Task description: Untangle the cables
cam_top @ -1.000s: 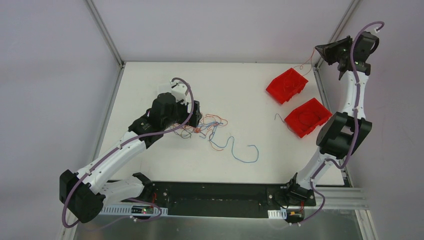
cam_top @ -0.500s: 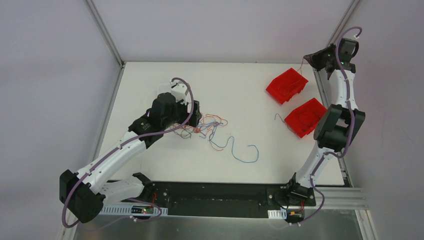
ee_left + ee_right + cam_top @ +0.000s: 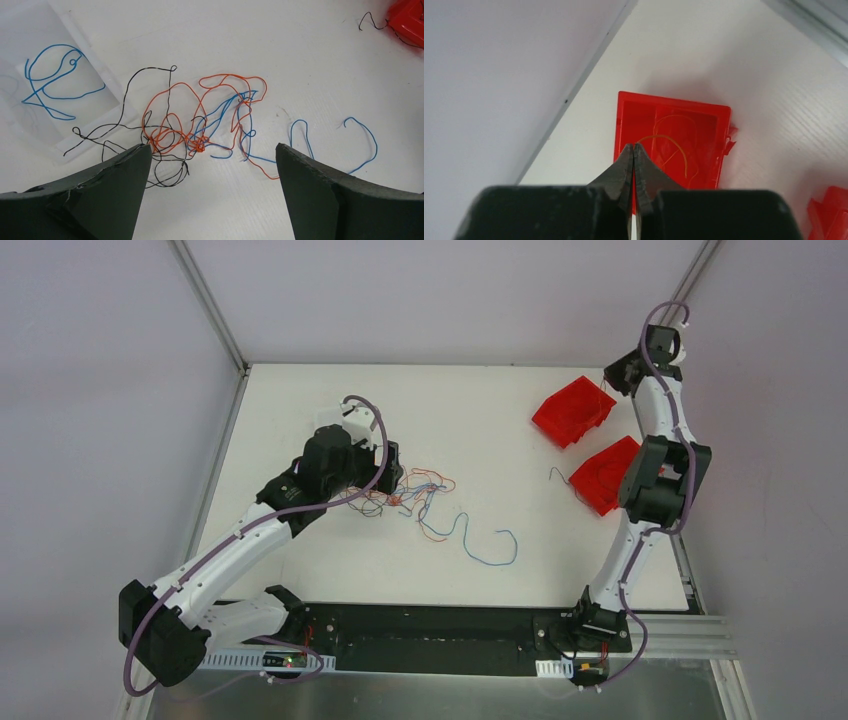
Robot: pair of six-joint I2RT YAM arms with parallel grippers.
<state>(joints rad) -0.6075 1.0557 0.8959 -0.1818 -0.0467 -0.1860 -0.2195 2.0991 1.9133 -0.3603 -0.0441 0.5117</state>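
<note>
A tangle of orange, blue and black cables [image 3: 415,490] lies mid-table, and in the left wrist view the cables [image 3: 200,135] knot together just ahead of my fingers. My left gripper [image 3: 392,472] hovers at the tangle's left edge, open wide [image 3: 213,146] with nothing between the jaws. A loose blue strand [image 3: 490,545] snakes off to the right. Another blue cable [image 3: 50,85] lies apart in a clear bin. My right gripper [image 3: 612,375] is raised over the far red bin [image 3: 674,145], shut [image 3: 635,146] on a thin orange cable [image 3: 676,145] that arcs down into the bin.
Two red bins stand at the right, the far one [image 3: 570,410] and the near one [image 3: 610,475]. A short black wire [image 3: 555,475] pokes out beside the near bin. The table's metal frame rail [image 3: 650,430] runs close behind the right arm.
The right arm has come down, lowering its gripper over the far red bin. The left arm and the tangle have not moved.
</note>
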